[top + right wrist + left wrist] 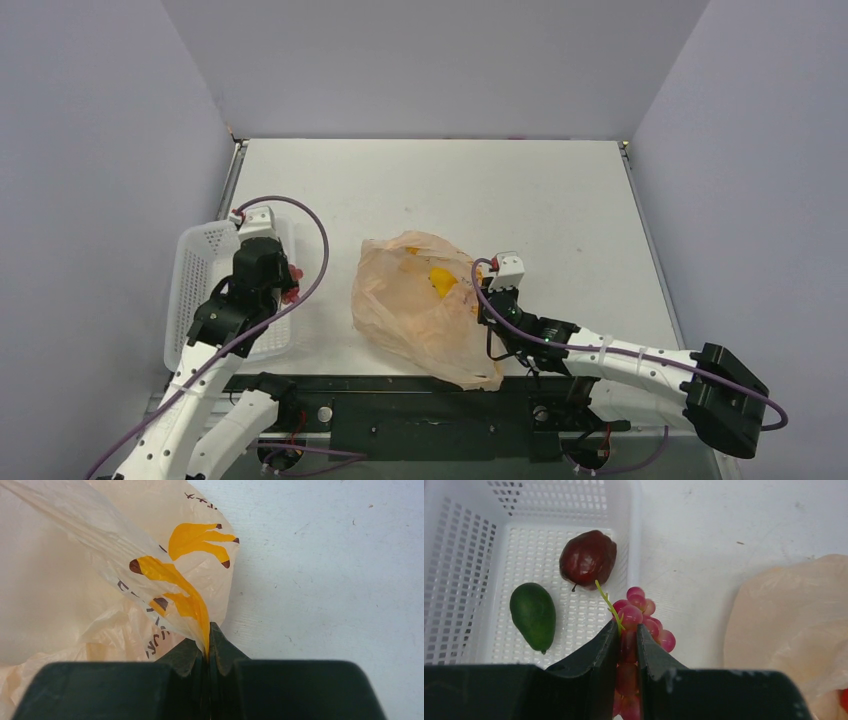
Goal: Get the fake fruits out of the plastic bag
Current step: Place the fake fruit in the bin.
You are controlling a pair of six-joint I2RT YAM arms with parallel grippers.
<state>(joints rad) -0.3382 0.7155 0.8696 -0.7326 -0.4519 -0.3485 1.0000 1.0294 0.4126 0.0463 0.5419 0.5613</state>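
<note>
**Top view.** Left claw (pixel 291 284): clamped on the berry cluster (pixel 296 274), at the right rim of the mesh basket (pixel 200 262). Plastic bag (pixel 415 310): on the table (pixel 520 190), at 3 o'clock from that claw. Right claw (pixel 482 306): at the bag's right side.

**Left wrist view.** Cluster gripped narrowly, long axis 12 to 6, straddling the basket's right wall. Basket floor at 10 o'clock, holding the dark red fruit (pixel 588 557) and a green fruit (pixel 533 615). Judgement: release calls for a shift toward 10 o'clock.

**Right wrist view.** Right claw pinched tight on a fold of bag film. No fruit visible.
</note>
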